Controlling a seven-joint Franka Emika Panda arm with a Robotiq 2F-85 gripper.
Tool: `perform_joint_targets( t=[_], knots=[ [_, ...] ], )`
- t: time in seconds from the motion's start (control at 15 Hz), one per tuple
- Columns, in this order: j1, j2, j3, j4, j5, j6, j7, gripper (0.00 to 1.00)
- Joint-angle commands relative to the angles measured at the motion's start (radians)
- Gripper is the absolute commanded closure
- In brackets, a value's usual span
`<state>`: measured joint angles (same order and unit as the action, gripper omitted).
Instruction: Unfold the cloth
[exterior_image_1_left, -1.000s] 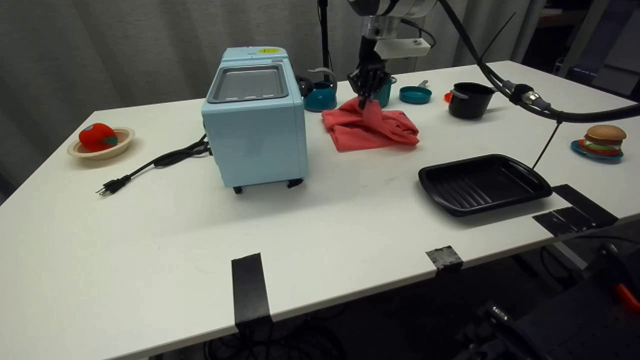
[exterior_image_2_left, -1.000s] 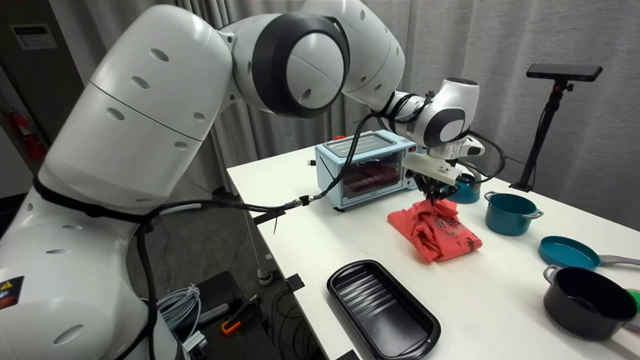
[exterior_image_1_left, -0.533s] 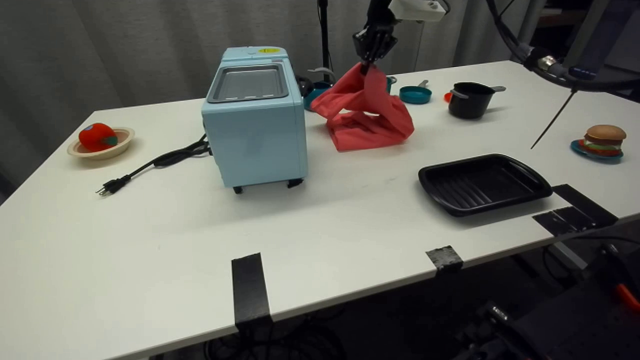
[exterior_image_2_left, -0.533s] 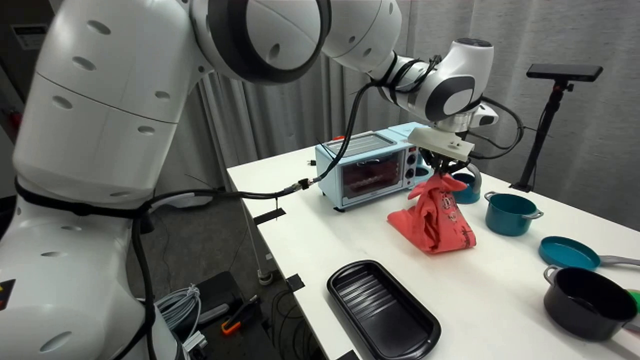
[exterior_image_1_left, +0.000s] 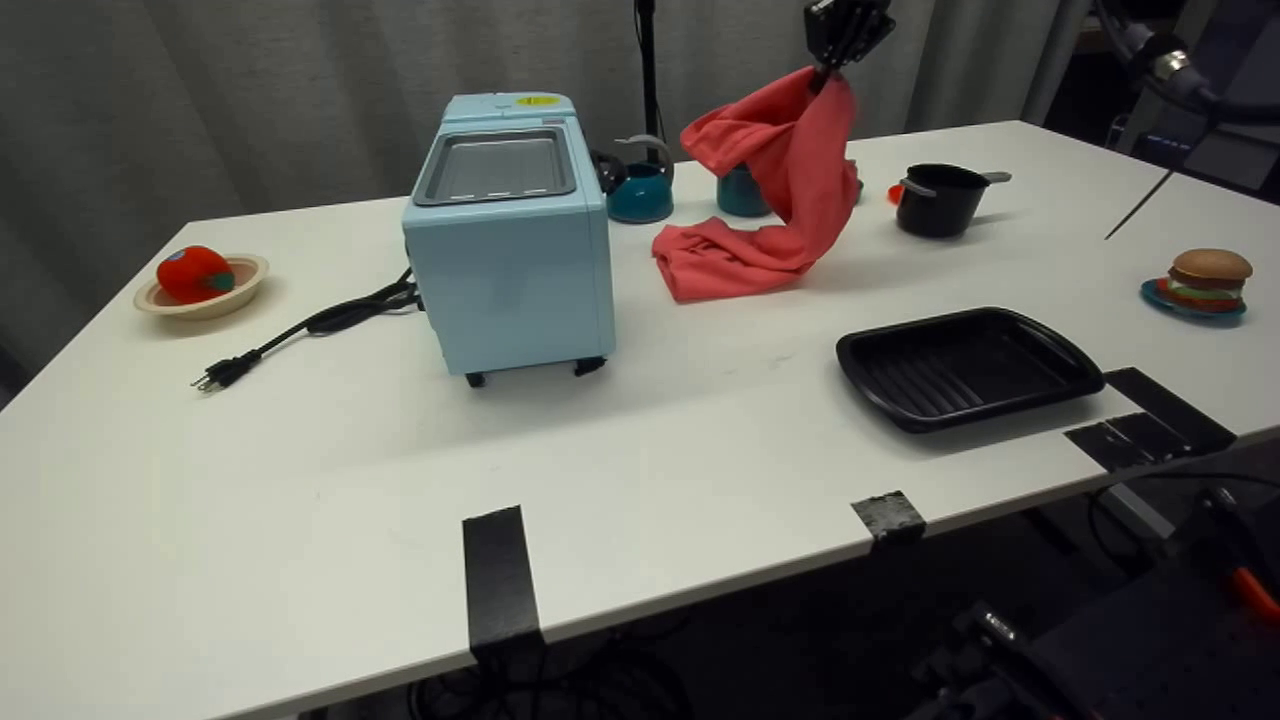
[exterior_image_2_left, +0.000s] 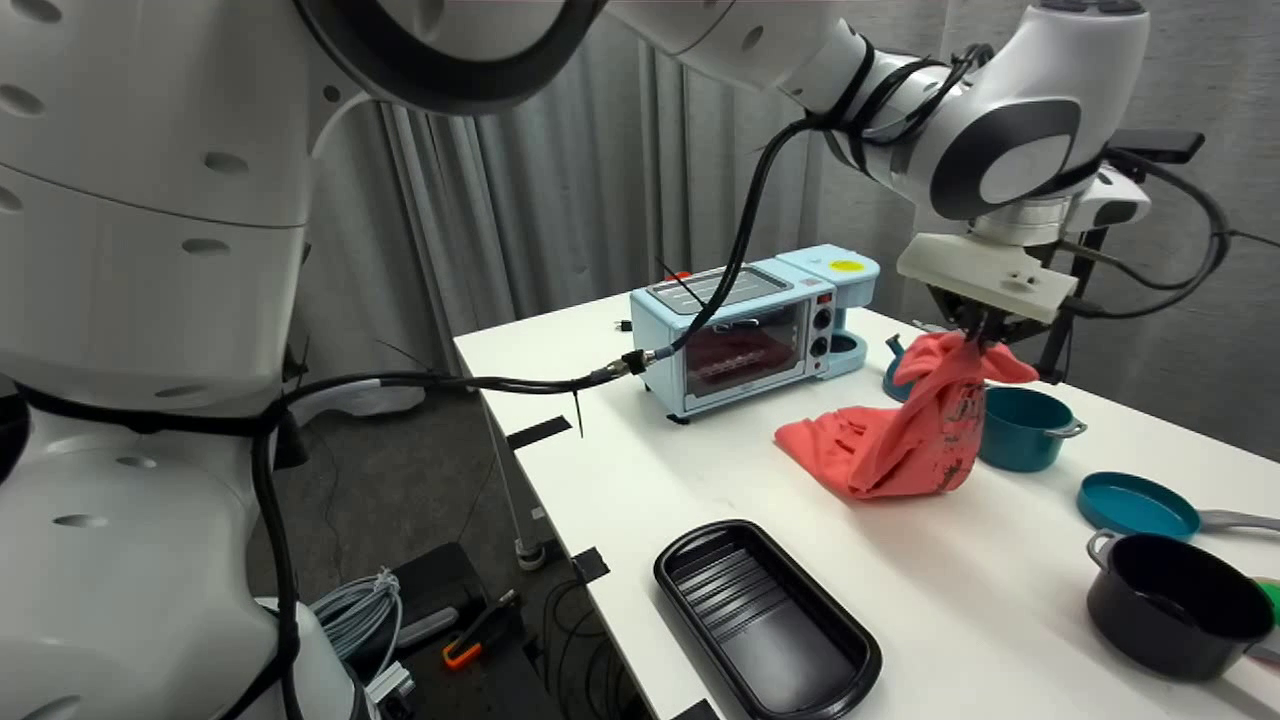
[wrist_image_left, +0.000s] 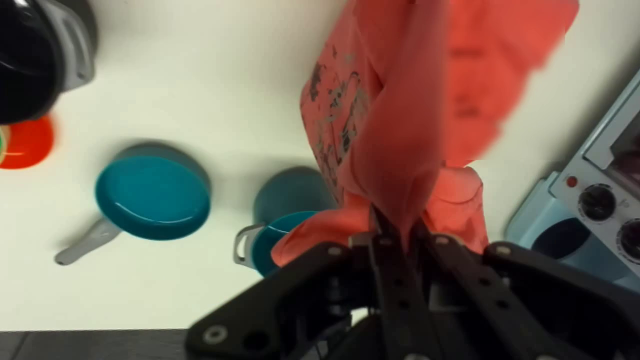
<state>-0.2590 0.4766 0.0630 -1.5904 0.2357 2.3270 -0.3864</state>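
Observation:
The red cloth is gathered and partly raised in both exterior views (exterior_image_1_left: 815, 180) (exterior_image_2_left: 915, 440). Its lower part lies folded on the white table, and its upper part rises to my gripper. My gripper (exterior_image_1_left: 822, 80) is shut on the cloth's top edge, well above the table, and it also shows in an exterior view (exterior_image_2_left: 978, 338). In the wrist view the cloth (wrist_image_left: 395, 150) is pinched between the fingertips (wrist_image_left: 402, 227), with flaps hanging on both sides. A printed dark pattern shows on one face. The cloth's inner folds are hidden.
A teal pot (exterior_image_2_left: 1020, 430) stands close behind the raised cloth. A teal pan (exterior_image_2_left: 1135, 503) and a black pot (exterior_image_2_left: 1180, 605) stand farther along. A light blue toaster oven (exterior_image_1_left: 510, 260) is beside the cloth. A black tray (exterior_image_1_left: 970, 370) lies nearer the table edge.
My gripper has risen with the cloth and moved away from the oven, towards the pots. The cloth went from a low heap to a raised sheet with its bottom still on the table.

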Motion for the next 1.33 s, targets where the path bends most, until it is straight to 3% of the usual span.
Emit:
perform_joint_targets(
  t=[0.0,0.13,0.2,0.27,0.53,0.87,1.27],
  knots=[
    [-0.036,-0.032,-0.054,-0.06,0.0,-0.001,-0.008,0.98],
    [-0.04,-0.017,-0.099,-0.069,-0.038,-0.01,0.019,0.98],
    [-0.035,-0.01,-0.122,-0.073,-0.061,-0.021,0.043,0.68],
    [-0.035,-0.002,-0.136,-0.071,-0.075,-0.034,0.053,0.67],
    [-0.029,0.007,-0.159,-0.069,-0.121,-0.054,0.078,0.37],
    [-0.016,0.008,-0.14,-0.056,-0.13,-0.072,0.071,0.01],
    [-0.004,0.027,-0.073,-0.014,-0.08,-0.074,0.027,0.0]
  ],
)
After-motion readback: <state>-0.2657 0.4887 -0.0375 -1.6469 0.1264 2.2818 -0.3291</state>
